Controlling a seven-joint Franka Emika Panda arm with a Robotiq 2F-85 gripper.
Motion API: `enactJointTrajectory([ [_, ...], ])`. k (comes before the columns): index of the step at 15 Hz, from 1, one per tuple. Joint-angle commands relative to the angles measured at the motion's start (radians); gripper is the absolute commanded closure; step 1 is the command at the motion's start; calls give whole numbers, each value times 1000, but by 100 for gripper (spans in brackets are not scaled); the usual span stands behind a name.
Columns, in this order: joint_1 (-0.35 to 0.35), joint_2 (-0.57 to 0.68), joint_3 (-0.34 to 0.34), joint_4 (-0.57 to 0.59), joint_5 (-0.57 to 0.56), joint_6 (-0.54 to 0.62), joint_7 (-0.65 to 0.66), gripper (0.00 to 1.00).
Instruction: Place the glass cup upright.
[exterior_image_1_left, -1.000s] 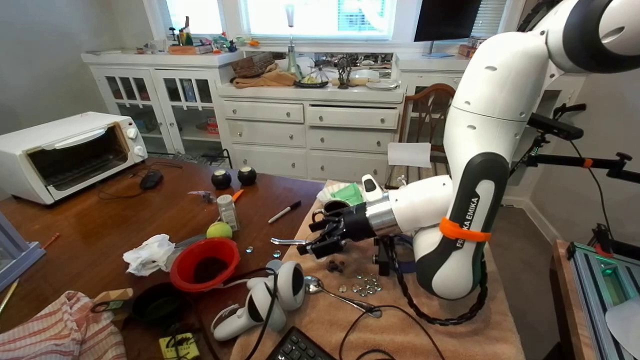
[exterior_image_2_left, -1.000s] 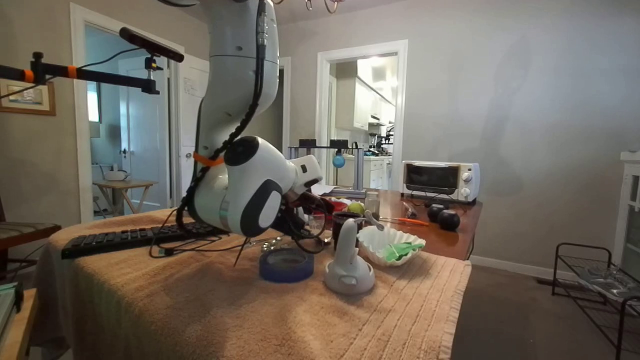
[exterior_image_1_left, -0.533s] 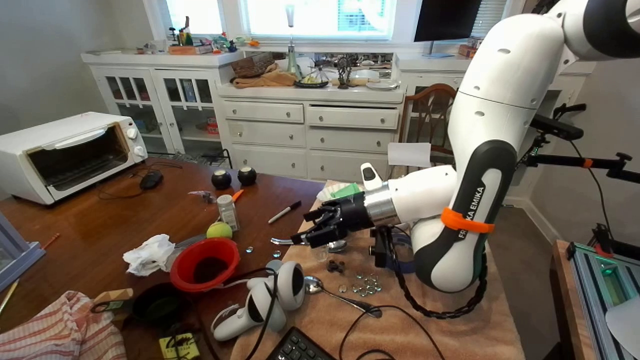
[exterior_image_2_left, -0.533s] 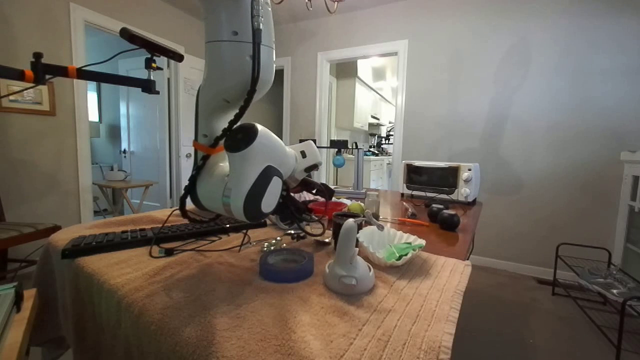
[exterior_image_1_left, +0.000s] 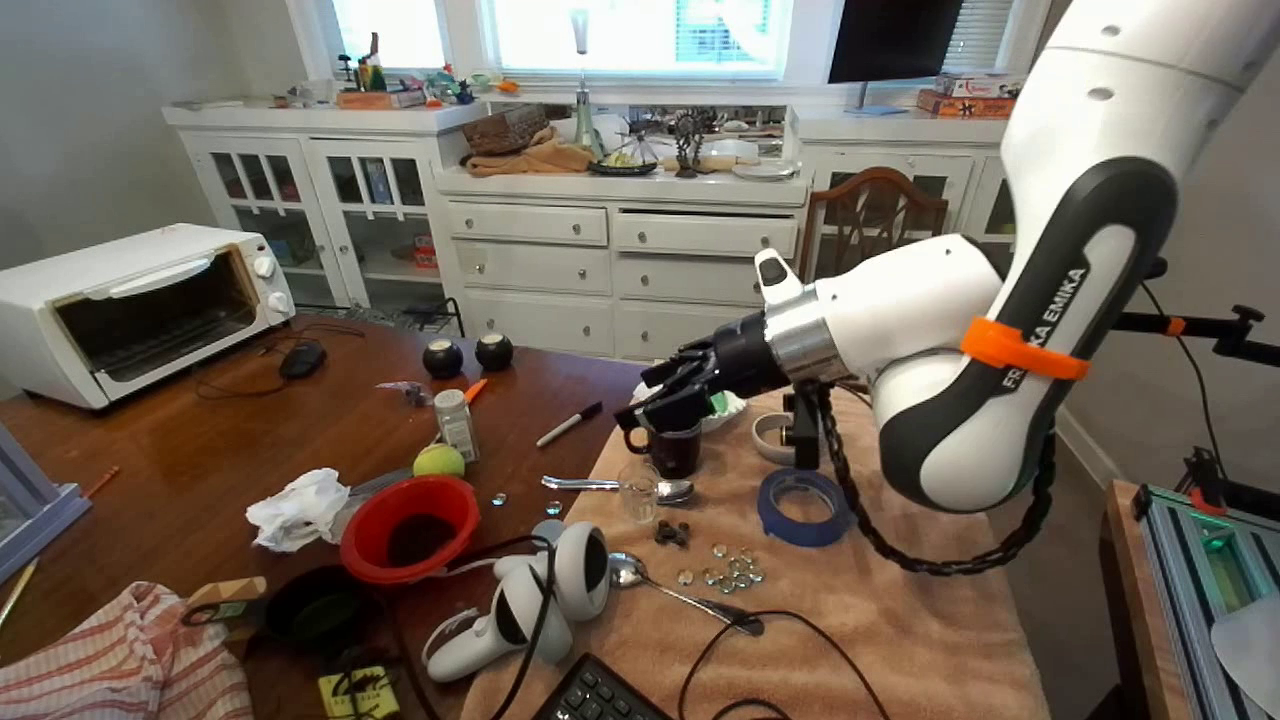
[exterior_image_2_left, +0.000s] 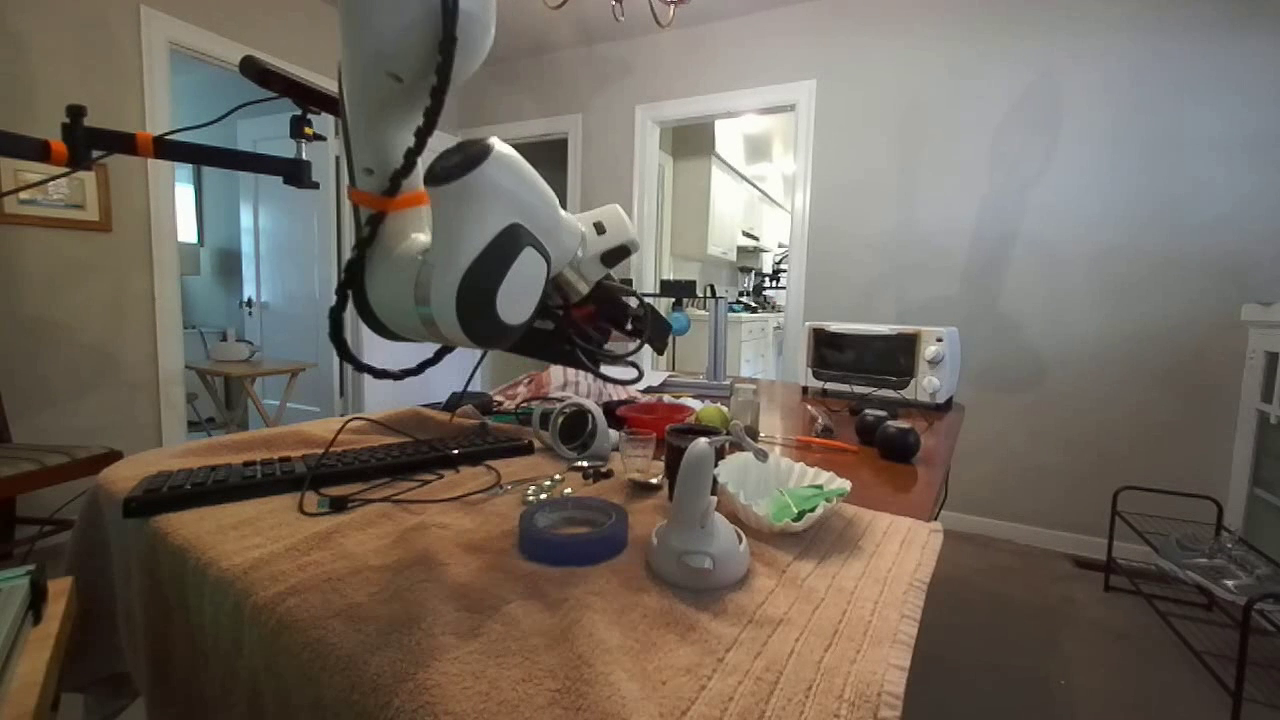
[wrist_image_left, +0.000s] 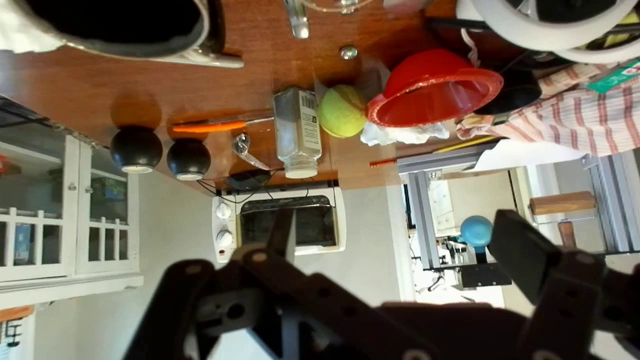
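Observation:
The small clear glass cup (exterior_image_1_left: 639, 492) stands on the towel beside a spoon in an exterior view. It also shows in an exterior view (exterior_image_2_left: 637, 453), standing with its wider end up. In the wrist view, a thin clear curved rim at the top edge may be the cup, mostly cut off. My gripper (exterior_image_1_left: 640, 395) is raised above the towel, apart from the cup, near the black mug (exterior_image_1_left: 675, 450). In the wrist view the gripper (wrist_image_left: 395, 220) has its fingers wide apart with nothing between them.
A spoon (exterior_image_1_left: 675, 491) lies right by the cup. Glass beads (exterior_image_1_left: 735, 572), blue tape (exterior_image_1_left: 803, 507), white controllers (exterior_image_1_left: 580, 570) and a white fluted bowl (exterior_image_2_left: 745, 490) lie around. A red bowl (exterior_image_1_left: 410, 530), tennis ball (exterior_image_1_left: 438, 460) and bottle (exterior_image_1_left: 455, 425) are on the wooden table.
My gripper has risen and drawn back from near the cup. The cup, partly hidden behind the gripper before, is now fully in view and standing. The gripper is empty.

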Motion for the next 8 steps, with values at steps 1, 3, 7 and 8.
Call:
enactJointTrajectory([
  [1, -28, -254, -10, -158, -46, -265, 24, 0],
  [3, -52, -371, -9, -214, -97, -414, 46, 0],
  [7, -89, -520, 19, -232, -377, -700, 239, 0],
  [8, -34, -513, -15, -238, -365, -706, 225, 0],
])
